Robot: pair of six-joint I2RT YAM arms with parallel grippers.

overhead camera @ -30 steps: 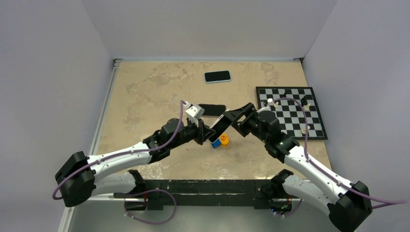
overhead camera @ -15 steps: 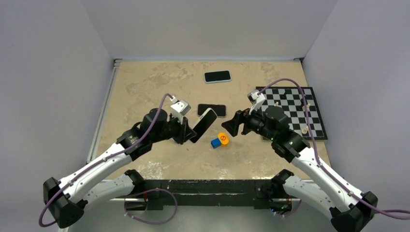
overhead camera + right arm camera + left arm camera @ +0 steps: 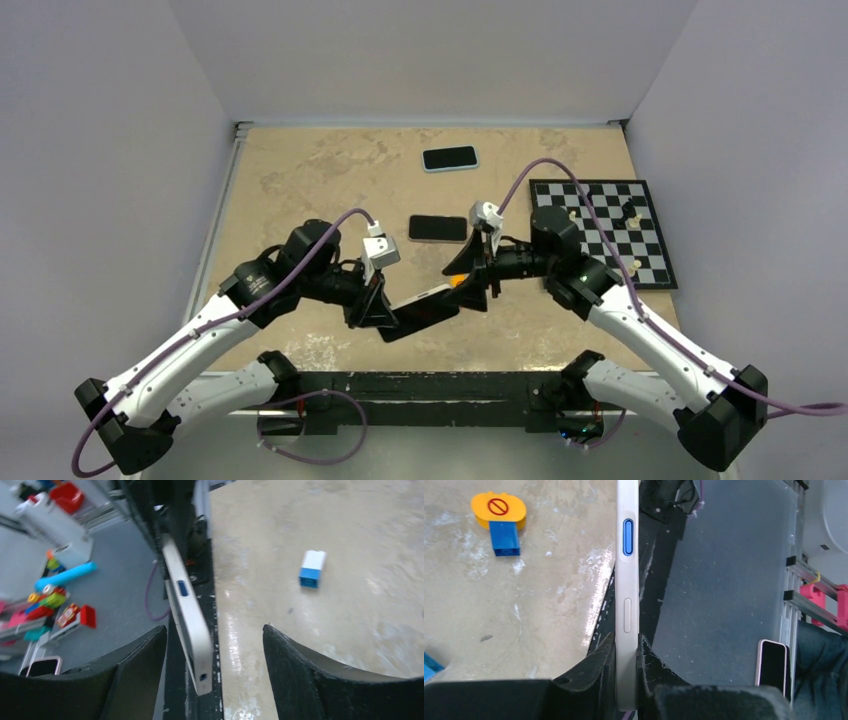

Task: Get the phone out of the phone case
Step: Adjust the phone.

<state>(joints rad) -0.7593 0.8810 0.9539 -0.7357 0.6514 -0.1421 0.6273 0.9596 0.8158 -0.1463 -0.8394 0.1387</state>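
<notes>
The phone in its pale phone case point(image 3: 425, 308) hangs high over the front-middle of the table, tipped almost flat. My left gripper point(image 3: 378, 308) is shut on its near end. In the left wrist view the case's edge point(image 3: 628, 580) with a blue button runs straight up from between the left gripper point(image 3: 626, 642) fingers. My right gripper point(image 3: 478, 278) is open at the phone's far end. In the right wrist view the case's corner point(image 3: 192, 630) lies between the spread fingers point(image 3: 135, 670) of the right gripper point(image 3: 214, 627), nearer the left one, with no contact showing.
A bare black phone point(image 3: 438, 228) lies mid-table and a cyan-cased one point(image 3: 449, 158) farther back. A chessboard point(image 3: 600, 232) with pieces is at the right. An orange disc point(image 3: 499, 509) with a blue block point(image 3: 504, 537) sits near the grippers, and a blue-white block point(image 3: 312, 567) lies nearby.
The left arm swung the cased phone up and toward the near edge, tipping it from upright to nearly flat. The right gripper turned and moved left, straddling the phone's far end.
</notes>
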